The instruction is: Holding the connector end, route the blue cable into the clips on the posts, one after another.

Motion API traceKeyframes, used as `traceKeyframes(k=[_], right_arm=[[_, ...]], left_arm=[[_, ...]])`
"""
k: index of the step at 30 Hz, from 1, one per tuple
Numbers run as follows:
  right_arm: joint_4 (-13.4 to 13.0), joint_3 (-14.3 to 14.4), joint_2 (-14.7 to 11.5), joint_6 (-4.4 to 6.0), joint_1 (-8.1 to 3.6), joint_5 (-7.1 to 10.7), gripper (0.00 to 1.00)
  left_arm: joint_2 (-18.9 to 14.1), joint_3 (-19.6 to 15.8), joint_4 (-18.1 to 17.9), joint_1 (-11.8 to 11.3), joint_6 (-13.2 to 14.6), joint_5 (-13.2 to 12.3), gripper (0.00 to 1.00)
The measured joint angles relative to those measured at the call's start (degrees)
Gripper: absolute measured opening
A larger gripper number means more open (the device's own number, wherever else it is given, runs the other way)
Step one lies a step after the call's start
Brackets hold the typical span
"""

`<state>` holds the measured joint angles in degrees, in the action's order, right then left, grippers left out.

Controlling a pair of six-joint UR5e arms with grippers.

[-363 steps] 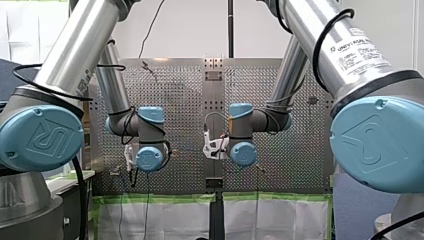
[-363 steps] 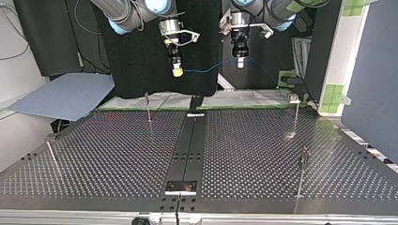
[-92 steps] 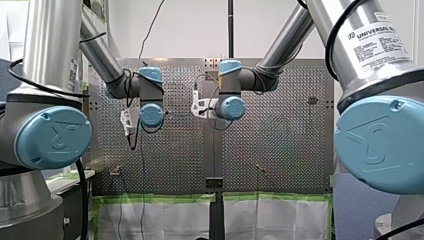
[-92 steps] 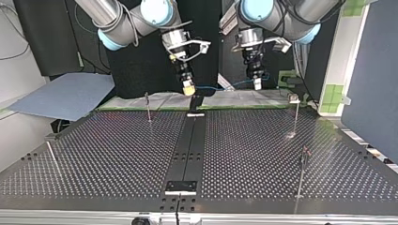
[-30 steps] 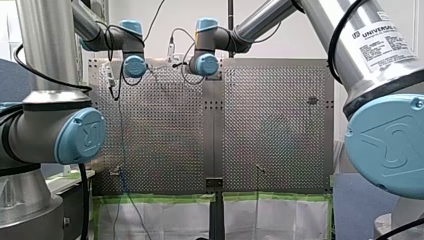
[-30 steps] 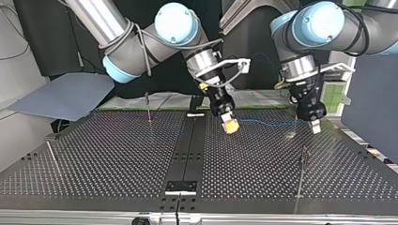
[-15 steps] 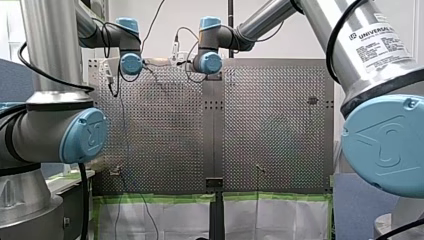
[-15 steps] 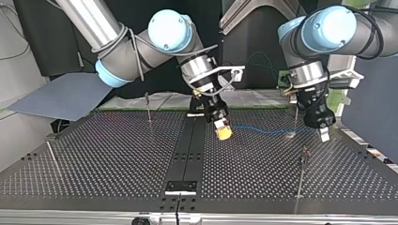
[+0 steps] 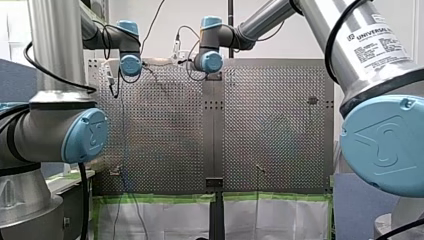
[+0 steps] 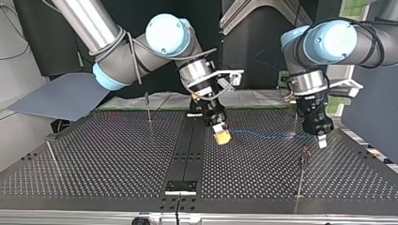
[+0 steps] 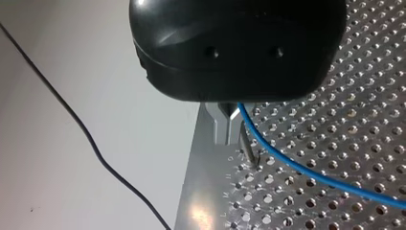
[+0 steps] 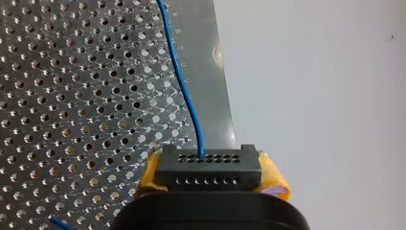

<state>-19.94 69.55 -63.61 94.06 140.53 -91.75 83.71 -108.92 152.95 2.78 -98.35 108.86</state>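
Observation:
In the top view a thin blue cable (image 10: 272, 136) runs taut high above the perforated table (image 10: 117, 154) between my two grippers. My right gripper (image 10: 221, 136), with yellow pads, is shut on the black connector (image 12: 208, 165); the cable (image 12: 184, 86) leaves the connector's face and runs ahead over the holes. My left gripper (image 10: 321, 140) hangs near the table's edge at the view's right. Its metal fingers (image 11: 222, 129) are shut on the cable (image 11: 297, 167). A slim post (image 10: 303, 154) stands close in front of it, and another post (image 10: 295, 123) just behind.
Two more thin posts stand at the top view's left, one at the back (image 10: 148, 107) and one near the front (image 10: 51, 157). A dark centre strip (image 10: 187, 154) divides the table. A blue-grey sheet (image 10: 65, 93) lies beyond the far left corner.
Both grippers have come up from beyond the table's far edge to high above it, the cable stretched between them. Over the last second my right gripper drifted towards the top view's left.

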Motion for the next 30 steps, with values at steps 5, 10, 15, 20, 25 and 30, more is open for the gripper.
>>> traceKeyframes(k=[5, 10, 15, 20, 25, 30], right_arm=[[0.5, -1.2, 1.8, 0.00, -0.02, 0.52, 0.00], [0.9, -2.1, 2.8, 0.00, 0.03, 1.01, 0.00], [1.4, -4.2, 3.4, 0.00, 0.13, 1.65, 0.00], [1.6, -5.2, 3.6, 0.01, 0.10, 1.74, 0.00], [1.6, -5.6, 3.6, 0.00, -0.05, 1.79, 0.00], [1.6, -6.0, 3.7, 0.04, -0.27, 1.89, 0.00]], left_arm=[[0.4, 0.8, 0.1, -0.6, 0.0, -0.6, 0.00], [0.6, 1.4, 0.1, -1.3, -0.2, -1.9, 0.00], [1.4, 1.8, 0.1, -1.7, -0.4, -3.3, 0.00], [2.2, 2.2, 0.0, -2.2, -0.6, -4.3, 0.00], [2.3, 2.9, -0.2, -2.9, -1.5, -5.0, 0.00], [2.3, 3.0, -0.4, -3.7, -2.3, -5.8, 0.00]])
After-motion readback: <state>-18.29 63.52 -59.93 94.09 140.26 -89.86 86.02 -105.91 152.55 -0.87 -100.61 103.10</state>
